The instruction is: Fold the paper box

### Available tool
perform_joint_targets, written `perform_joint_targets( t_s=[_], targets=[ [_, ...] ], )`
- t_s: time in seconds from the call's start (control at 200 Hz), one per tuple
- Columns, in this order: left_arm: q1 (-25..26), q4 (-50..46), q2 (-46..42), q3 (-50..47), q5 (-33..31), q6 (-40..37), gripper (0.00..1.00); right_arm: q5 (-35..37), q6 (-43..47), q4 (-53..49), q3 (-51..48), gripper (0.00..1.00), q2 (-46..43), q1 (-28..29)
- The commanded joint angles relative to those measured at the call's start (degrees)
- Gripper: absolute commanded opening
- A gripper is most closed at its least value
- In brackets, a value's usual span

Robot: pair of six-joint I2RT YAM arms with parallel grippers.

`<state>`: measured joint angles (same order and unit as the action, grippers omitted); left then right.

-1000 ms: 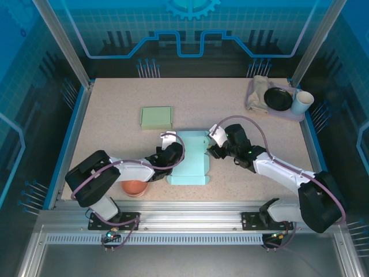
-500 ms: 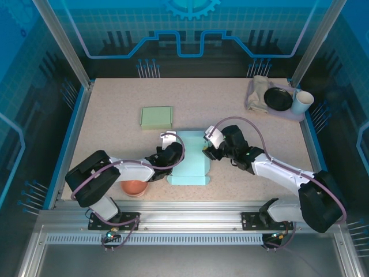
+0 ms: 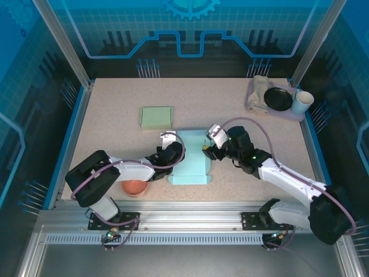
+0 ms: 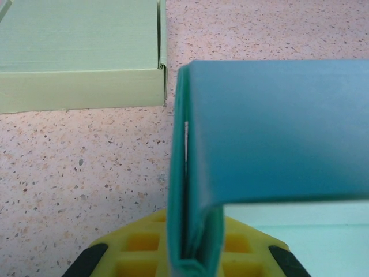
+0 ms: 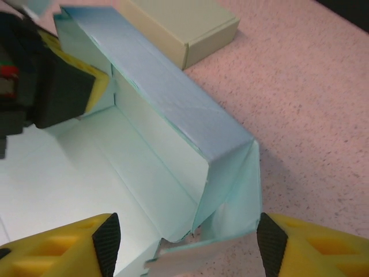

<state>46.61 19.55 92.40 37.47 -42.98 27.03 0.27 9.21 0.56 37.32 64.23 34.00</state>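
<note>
**Teal box half folded, front centre**

Paper box [image 3: 191, 167] lies on the table [image 3: 115, 109], front centre. Left gripper [image 3: 173, 154] is clamped on a raised, doubled-over wall of it. Right gripper [image 3: 207, 149] sits at the box's right edge, jaws apart around a corner flap. Green box [image 3: 157, 117] is behind, apart.

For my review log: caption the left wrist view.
Left gripper pinches a folded wall of the teal paper box; a green box lies behind.

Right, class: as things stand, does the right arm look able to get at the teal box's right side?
Probably yes. The right gripper stands open at the teal box, a loose corner flap between its fingers, nothing blocking. The left gripper pinches the box's other side.
</note>
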Motion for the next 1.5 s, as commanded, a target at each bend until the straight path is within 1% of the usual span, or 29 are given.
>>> perform_joint_targets(
  t_s=[0.0, 0.19, 0.27, 0.325, 0.42, 0.52, 0.68, 0.83, 1.165, 1.331, 1.496],
  targets=[
    [-0.1, -0.4, -0.1, 1.6, -0.6, 0.2, 0.09, 3.3, 0.1, -2.5, -1.1, 0.68, -5.5, 0.9],
    [-0.7, -0.1, -0.9, 1.5, -0.9, -0.7, 0.09, 16.7, -1.4, -5.1, -3.0, 0.71, -12.9, 0.2],
    [-1.1, -0.1, -1.7, 1.2, -1.0, -1.0, 0.09, 19.7, -2.5, -5.3, -3.7, 0.72, -13.7, -1.0],
    [-1.3, -0.1, -2.5, 0.9, -1.0, -1.3, 0.09, 20.3, -3.2, -5.8, -3.7, 0.73, -13.0, -2.3],
    [-2.0, -0.1, -4.1, 0.0, -1.0, -1.8, 0.09, 19.4, -3.6, -7.2, -2.7, 0.72, -9.7, -4.2],
    [-2.7, 0.8, -6.1, -1.7, -0.6, -2.4, 0.09, 18.5, -3.1, -8.1, -1.3, 0.72, -5.6, -4.5],
    [-3.4, 2.1, -8.7, -4.2, -0.1, -3.8, 0.09, 11.1, -1.5, -7.3, -0.4, 0.71, -1.6, -4.5],
    [-3.5, 3.9, -10.3, -6.0, 1.4, -5.0, 0.09, 3.7, 0.4, -4.5, -1.3, 0.7, -0.9, -4.4],
    [-3.5, 8.1, -12.5, -8.5, 6.3, -7.9, 0.09, -5.3, 3.3, 1.6, -4.1, 0.67, -1.3, -4.4],
    [-3.6, 8.2, -13.4, -9.1, 6.1, -8.7, 0.09, -6.3, 3.7, 1.7, -4.2, 0.67, -1.7, -4.4],
    [-4.0, 6.6, -14.1, -8.8, 4.1, -8.4, 0.09, -1.2, 3.3, 1.7, -4.9, 0.67, -3.8, -4.6]
  ],
)
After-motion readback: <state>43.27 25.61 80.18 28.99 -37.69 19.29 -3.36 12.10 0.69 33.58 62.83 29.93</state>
